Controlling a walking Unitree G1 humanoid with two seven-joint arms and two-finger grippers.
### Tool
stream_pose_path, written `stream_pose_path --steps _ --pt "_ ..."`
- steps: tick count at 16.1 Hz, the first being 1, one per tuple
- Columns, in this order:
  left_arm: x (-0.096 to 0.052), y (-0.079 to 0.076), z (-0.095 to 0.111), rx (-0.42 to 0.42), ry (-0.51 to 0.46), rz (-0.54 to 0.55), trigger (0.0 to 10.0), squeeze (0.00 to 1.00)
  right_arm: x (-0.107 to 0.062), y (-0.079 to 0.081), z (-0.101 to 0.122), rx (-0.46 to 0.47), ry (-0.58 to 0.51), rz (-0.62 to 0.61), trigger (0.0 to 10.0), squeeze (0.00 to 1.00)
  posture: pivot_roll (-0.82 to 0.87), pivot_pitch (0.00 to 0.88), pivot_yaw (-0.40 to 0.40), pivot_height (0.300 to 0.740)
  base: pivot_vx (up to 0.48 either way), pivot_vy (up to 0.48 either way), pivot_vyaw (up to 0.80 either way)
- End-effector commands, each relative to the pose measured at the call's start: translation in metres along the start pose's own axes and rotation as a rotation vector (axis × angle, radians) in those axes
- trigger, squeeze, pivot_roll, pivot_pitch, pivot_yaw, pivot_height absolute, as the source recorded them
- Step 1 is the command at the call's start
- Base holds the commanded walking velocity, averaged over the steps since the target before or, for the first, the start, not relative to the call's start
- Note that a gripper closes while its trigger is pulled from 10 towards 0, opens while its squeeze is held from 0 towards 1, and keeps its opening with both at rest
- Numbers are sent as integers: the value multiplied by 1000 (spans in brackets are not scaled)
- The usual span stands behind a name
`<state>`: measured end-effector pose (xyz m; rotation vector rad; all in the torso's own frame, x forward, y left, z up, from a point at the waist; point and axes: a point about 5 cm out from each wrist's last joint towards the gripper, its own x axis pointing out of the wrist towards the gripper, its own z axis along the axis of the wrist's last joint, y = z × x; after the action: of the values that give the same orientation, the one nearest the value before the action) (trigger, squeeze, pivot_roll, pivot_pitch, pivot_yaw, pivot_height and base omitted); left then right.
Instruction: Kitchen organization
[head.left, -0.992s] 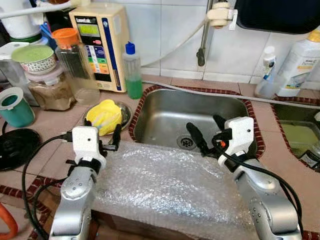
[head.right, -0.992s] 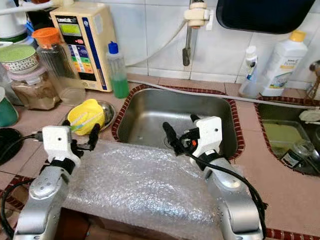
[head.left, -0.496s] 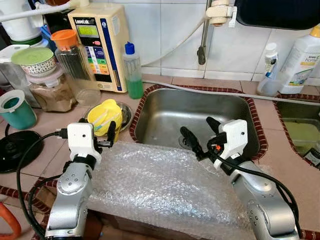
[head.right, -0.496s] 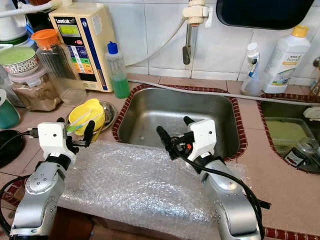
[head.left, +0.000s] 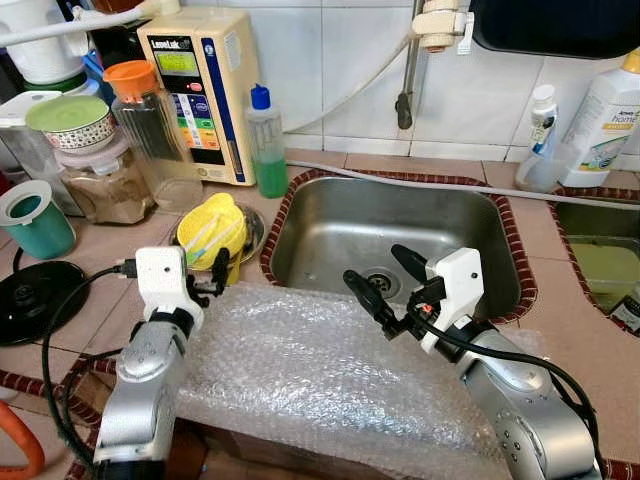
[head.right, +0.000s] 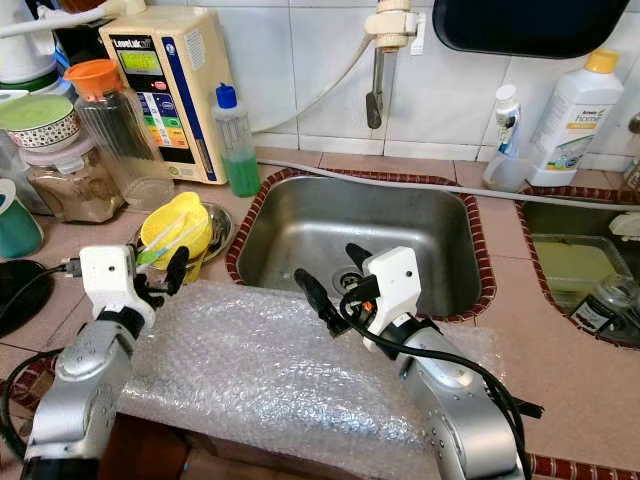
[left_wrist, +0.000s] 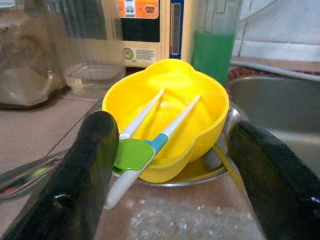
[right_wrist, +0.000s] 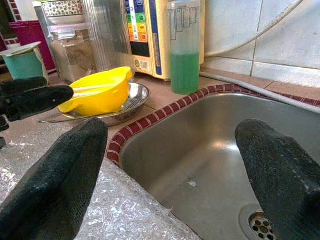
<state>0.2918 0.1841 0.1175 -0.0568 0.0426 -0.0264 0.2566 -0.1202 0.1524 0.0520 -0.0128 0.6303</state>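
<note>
Tiled counter (head.left: 90, 255) carries bubble wrap (head.left: 320, 370) at its front edge, before the sink (head.left: 385, 225). Left gripper (left_wrist: 170, 165), fingers wide, faces the yellow bowl (left_wrist: 167, 112); its wrist view reveals chopsticks (left_wrist: 150, 132) inside. Right gripper (head.left: 385, 280), also wide, hovers over the sink's near rim.
</note>
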Motion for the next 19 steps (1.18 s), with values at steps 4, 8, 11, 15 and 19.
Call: stream_pose_path --steps 4,8,11,15,19 --pt "6 2 5 -9 -14 2 0 0 -2 3 4 -4 -8 24 10000 0 21 0 79 740 0 0 0" --pt "5 6 11 -2 -38 41 0 0 -4 7 3 25 5 75 10000 0 19 0 77 740 0 0 0" --pt "3 4 12 8 -38 45 0 0 -8 16 1 66 33 184 10000 0 20 0 75 740 0 0 0" --pt "-3 3 8 13 -29 60 0 0 -10 15 3 68 39 210 10000 0 20 0 65 740 0 0 0" --pt "-8 2 9 26 -29 75 0 0 -10 12 5 60 45 208 10000 0 21 0 62 740 0 0 0"
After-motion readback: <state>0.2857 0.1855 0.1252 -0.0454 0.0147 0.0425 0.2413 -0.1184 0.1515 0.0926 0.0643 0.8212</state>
